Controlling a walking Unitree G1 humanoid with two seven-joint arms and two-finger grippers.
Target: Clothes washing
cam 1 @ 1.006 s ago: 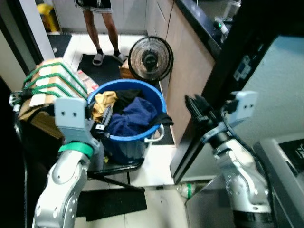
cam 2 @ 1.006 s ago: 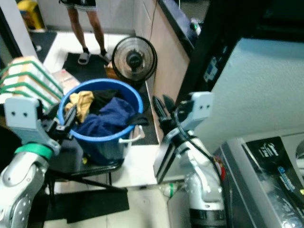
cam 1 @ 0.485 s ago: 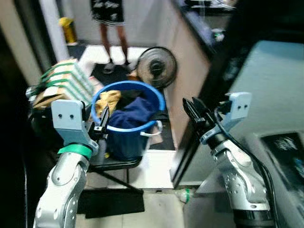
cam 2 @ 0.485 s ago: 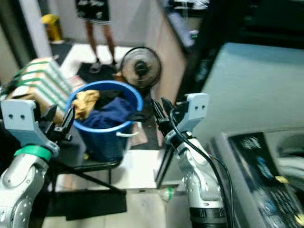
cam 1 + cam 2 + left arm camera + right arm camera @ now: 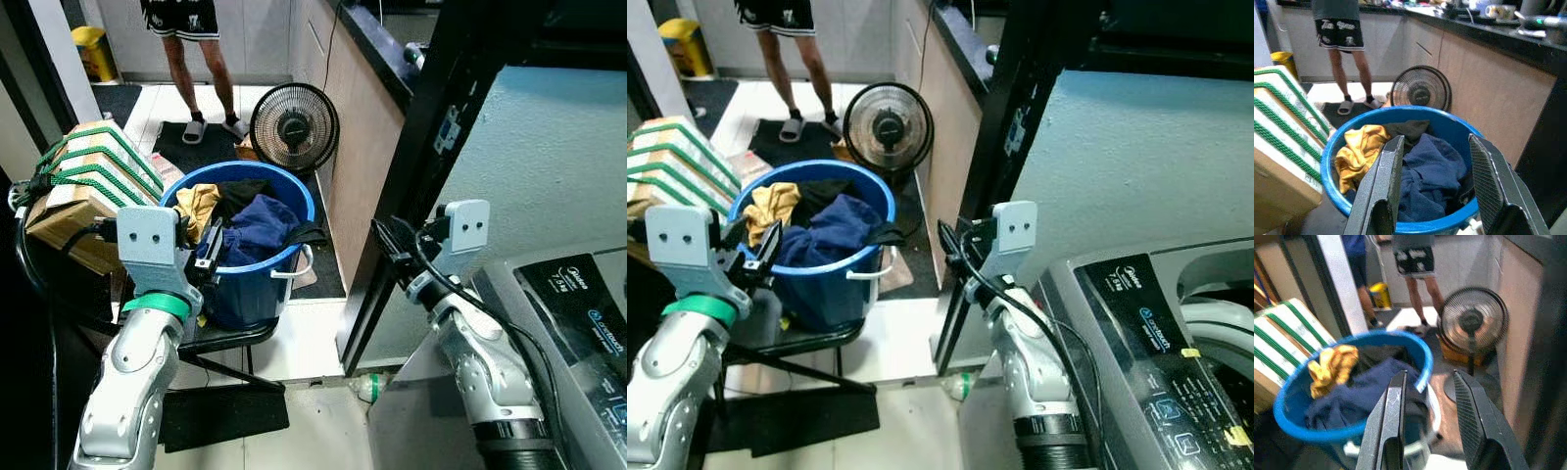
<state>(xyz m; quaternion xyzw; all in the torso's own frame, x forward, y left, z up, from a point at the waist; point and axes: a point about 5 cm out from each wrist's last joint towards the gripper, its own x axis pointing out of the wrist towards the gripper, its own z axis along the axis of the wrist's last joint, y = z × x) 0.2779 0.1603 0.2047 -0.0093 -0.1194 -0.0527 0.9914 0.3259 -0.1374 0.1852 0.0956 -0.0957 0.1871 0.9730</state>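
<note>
I have both silver arms raised in front of me, elbows bent, forearms angled up and forward. My left gripper [image 5: 214, 257] is held out on my left with a green band at its wrist; its two black fingers [image 5: 1382, 188] stand apart, holding nothing. My right gripper [image 5: 390, 245] is up at about the same height, jaws also spread and empty, though from the head views the gap looks narrower, as far as I can tell.
</note>
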